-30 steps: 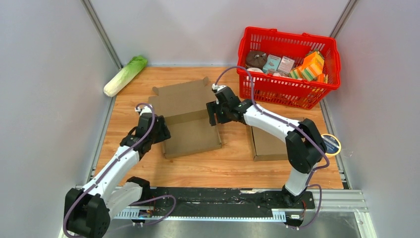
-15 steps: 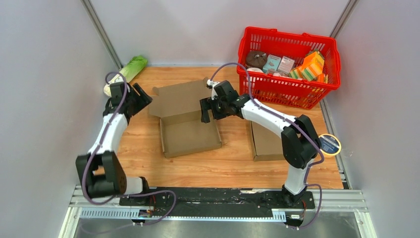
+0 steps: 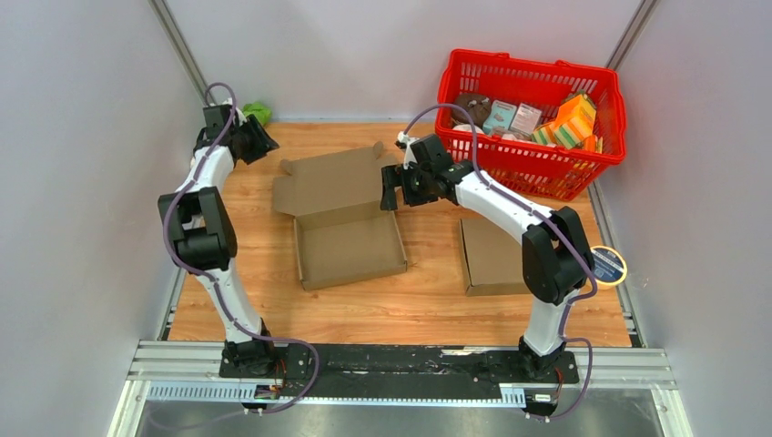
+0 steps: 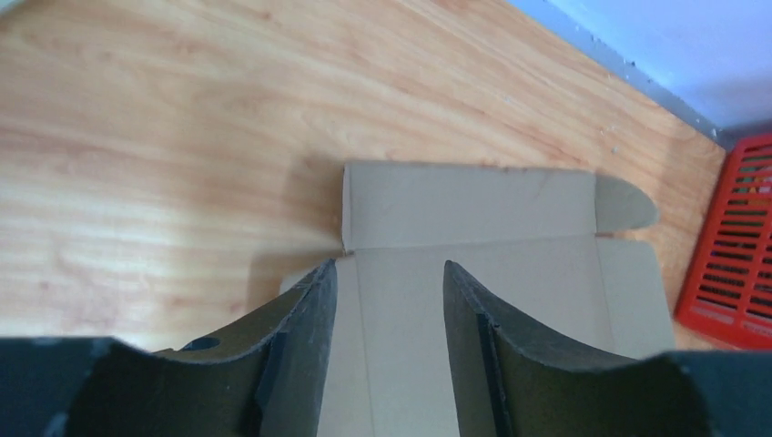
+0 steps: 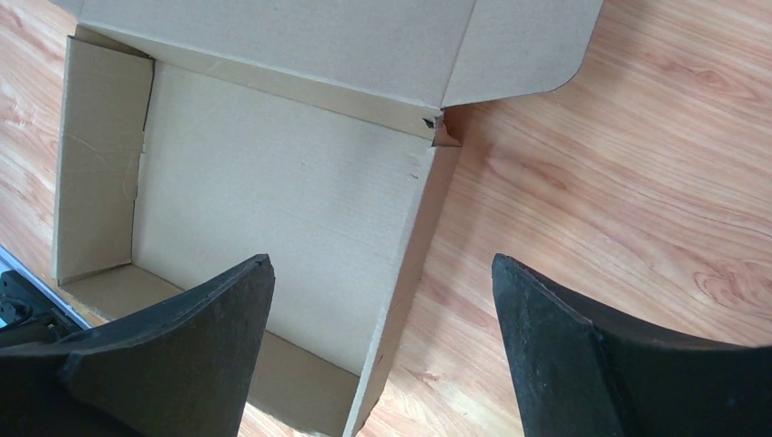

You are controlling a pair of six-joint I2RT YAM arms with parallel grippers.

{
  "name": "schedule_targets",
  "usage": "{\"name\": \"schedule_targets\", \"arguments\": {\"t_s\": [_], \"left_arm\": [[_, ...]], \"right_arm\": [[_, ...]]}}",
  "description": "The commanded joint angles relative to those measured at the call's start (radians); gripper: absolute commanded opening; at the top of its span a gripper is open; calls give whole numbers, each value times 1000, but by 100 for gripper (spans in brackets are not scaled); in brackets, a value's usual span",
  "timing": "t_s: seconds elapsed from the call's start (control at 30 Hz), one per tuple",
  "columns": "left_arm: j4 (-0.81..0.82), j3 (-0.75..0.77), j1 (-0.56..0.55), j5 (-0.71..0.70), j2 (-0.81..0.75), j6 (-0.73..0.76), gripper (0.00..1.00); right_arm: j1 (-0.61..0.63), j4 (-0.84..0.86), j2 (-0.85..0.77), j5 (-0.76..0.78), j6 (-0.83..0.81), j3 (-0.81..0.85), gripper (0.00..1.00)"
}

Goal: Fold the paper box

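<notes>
The box (image 3: 350, 246) lies open in the middle of the wooden surface (image 3: 428, 300). Its shallow tray is on the near side and its lid (image 3: 332, 177) is folded back flat toward the far side, with the small flaps spread out. The tray's side walls stand up.

The left arm (image 3: 196, 214) reaches to the far left corner, well apart from the box. The left fingers (image 4: 305, 319) point back toward it. They stand moderately apart with nothing between them, and the wrist view shows the lid beyond them. Just behind that arm's tip, a bit of green cabbage (image 3: 259, 111) shows against the far wall.

The right arm (image 3: 496, 205) stretches across to the box's far right corner. The right fingers (image 5: 182, 337) are spread wide and hold nothing. They hover over the tray's right wall near the lid's hinge line, one finger above the tray floor and the other above bare wood. They do not touch the card.

A second, closed cardboard box lies to the right of the box, partly under the right arm. A red basket (image 3: 533, 64) of packets sits at the far right. A tape roll (image 3: 608, 265) rests at the right edge.
</notes>
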Motion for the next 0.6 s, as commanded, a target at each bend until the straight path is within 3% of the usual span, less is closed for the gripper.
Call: {"name": "schedule_targets", "arguments": {"t_s": [0.0,0.23,0.37,0.57], "left_arm": [[-104,207,-12,-42,141,106,57],[-202,363,-49,-126,276,87,56],[-234,424,-53,-96,348,68,42],[-231,429,-59,-50,367,49,45]], "right_arm": [[-2,16,-69,-38,-26,12,93],[-11,38,-87,-53,-23,-13,93],[-17,35,-101,-47,-27,-23,93],[-22,36,-120,-47,-27,-34,93]]}}
